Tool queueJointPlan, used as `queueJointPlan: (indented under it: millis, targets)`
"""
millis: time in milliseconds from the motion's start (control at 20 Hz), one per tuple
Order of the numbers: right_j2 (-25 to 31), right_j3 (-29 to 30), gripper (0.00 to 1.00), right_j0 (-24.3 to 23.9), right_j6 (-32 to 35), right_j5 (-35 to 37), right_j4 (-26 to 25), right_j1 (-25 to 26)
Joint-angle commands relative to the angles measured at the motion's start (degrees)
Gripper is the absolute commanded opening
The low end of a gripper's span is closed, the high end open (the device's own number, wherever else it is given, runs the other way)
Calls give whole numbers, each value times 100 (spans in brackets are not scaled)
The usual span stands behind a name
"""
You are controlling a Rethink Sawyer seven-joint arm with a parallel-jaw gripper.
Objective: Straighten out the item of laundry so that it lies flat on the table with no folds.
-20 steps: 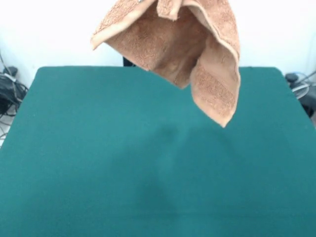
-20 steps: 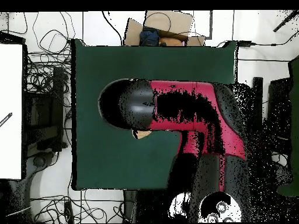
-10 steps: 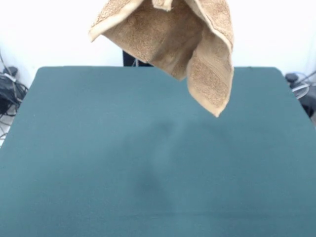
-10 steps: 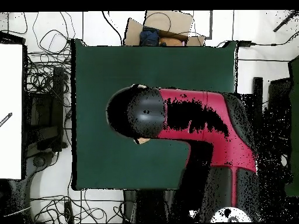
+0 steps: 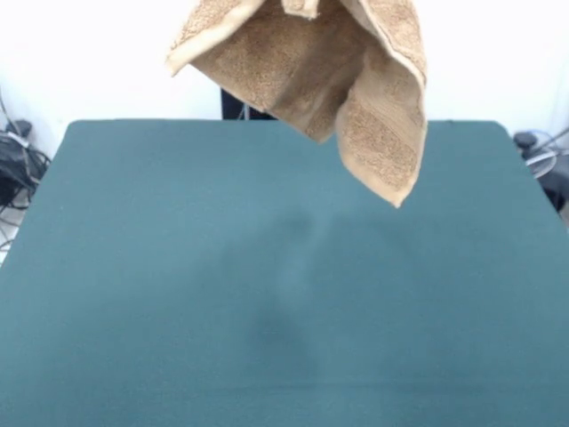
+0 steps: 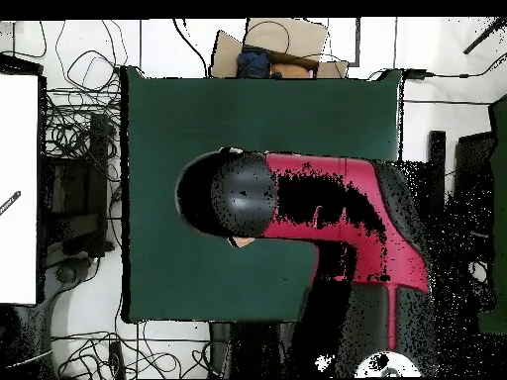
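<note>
**Surroundings: white wall, pale floor, cables and clutter**

In the front view a plain white wall (image 5: 89,53) is seen at the far side, evenly lit. Dark cables and equipment (image 5: 16,160) are bunched at the left edge, and more wires (image 5: 542,156) are seen at the right edge. From overhead, a pale floor (image 6: 436,119) is shown, strewn with tangled black cables (image 6: 74,119). A white panel (image 6: 18,188) is placed along the left edge. A brown cardboard box (image 6: 282,45) holding something dark blue is seen at the top.

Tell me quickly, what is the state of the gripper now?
Gripper: closed on the towel; the towel hangs in the air above the table.
</note>
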Motion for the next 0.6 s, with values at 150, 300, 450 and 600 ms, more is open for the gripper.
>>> queueJointPlan:
  millis: [150, 300, 450, 600]
  targets:
    - [414, 316, 0, 77, -55, -369, -234, 617]
    - [408, 322, 0, 74, -72, -341, -182, 578]
    - [399, 310, 0, 87, -75, -310, -154, 560]
    - [400, 289, 0, 76, -75, -286, -120, 564]
